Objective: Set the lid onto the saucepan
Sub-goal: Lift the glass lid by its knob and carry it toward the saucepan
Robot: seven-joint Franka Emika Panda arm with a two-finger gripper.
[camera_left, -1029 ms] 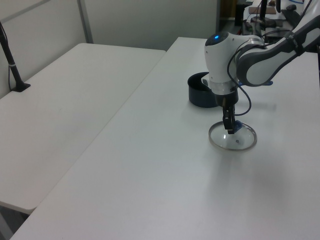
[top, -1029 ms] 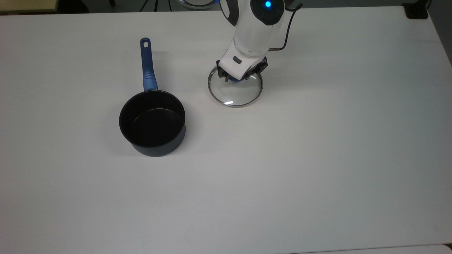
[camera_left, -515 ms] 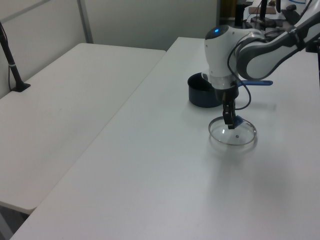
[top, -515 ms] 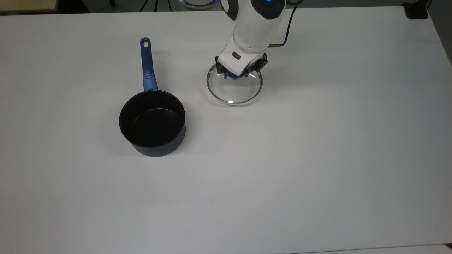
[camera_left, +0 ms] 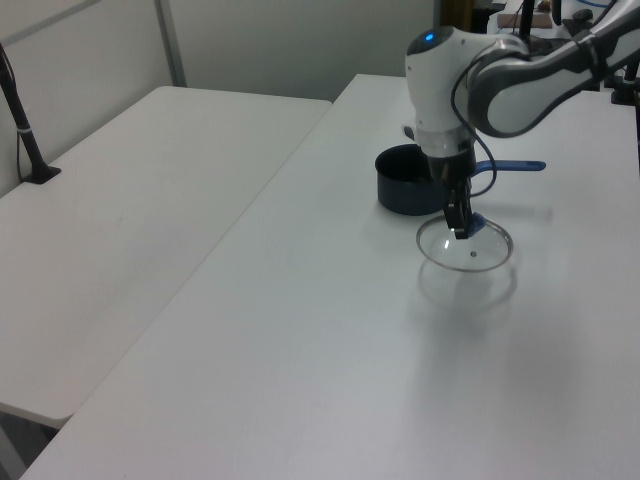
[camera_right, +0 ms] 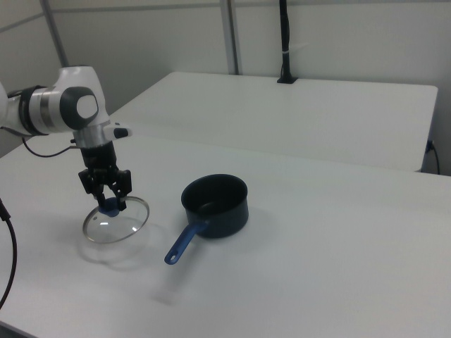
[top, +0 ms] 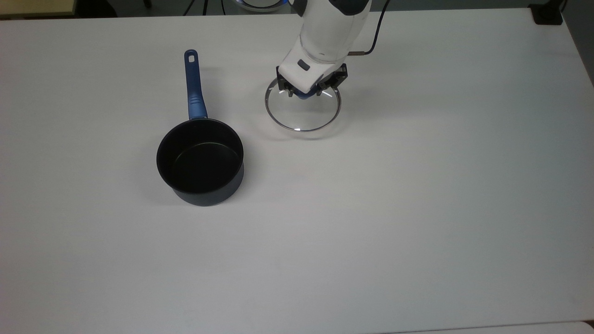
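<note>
Glass, metal-rimmed: lid (top: pixel 302 107) in the top view, hanging off the table (top: pixel 417 208) with a faint shadow beneath, held by its blue knob between the closed fingers of the gripper (top: pixel 305 91). Saucepan (top: pixel 200 160) well apart, toward the top view's lower left of the gripper, mouth up and empty, its long blue handle running straight toward the top view's upper edge. Judged from this: a carry down and to the top view's left, then a level lowering onto the dark rim, with the handle out of the path. Knob mostly covered by the white wrist from above; the lid's far edge cut off by the same. Left view next: gripper (camera_left: pixel 458 224) pinching the knob from above, lid (camera_left: pixel 466 247) clear of the tabletop with its shadow nearer the camera, saucepan (camera_left: pixel 405 180) just behind, partly blocked by the arm, handle pointing to the left view's right. Right view last: gripper (camera_right: pixel 107 197) clamped on the knob, lid (camera_right: pixel 115 220) slightly tilted above its shadow, saucepan (camera_right: pixel 215 203) to the right view's right, handle angled toward the camera. Lettering not to be made out anywhere; steam vent a small dark dot in the glass in the left view.
</note>
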